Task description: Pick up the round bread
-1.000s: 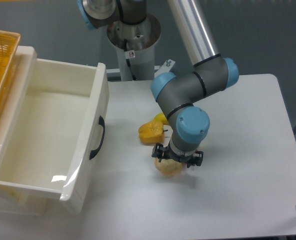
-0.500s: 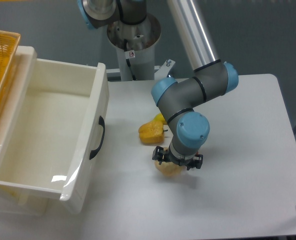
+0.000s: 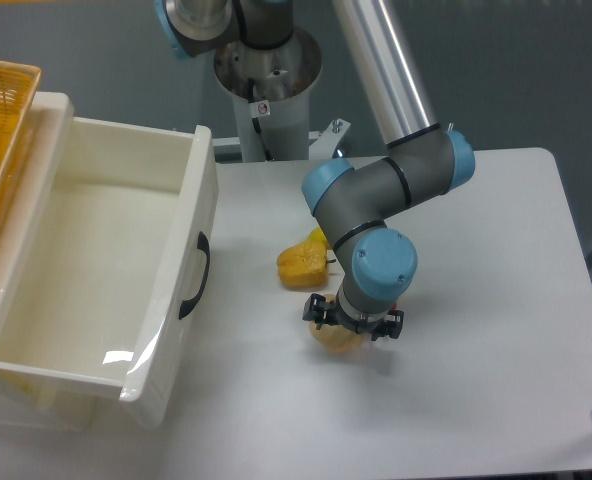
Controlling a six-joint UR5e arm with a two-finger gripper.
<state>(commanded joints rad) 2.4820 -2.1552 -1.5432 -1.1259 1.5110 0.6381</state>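
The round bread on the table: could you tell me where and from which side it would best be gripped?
Grip the round bread across its widest middle, coming straight down from above. It sits low on the table with open sides, and the gripper is already directly over it.

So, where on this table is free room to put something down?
Bare patches: the right side of the table up to its edge, and the front strip below the round bread. Crowded: the middle, where the pincer hangs over the bread beside the yellow bell pepper, and the left, filled by the white bin.

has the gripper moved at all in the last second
Yes. The gripper has sunk slightly lower over the round bread, judged against the yellow bell pepper.
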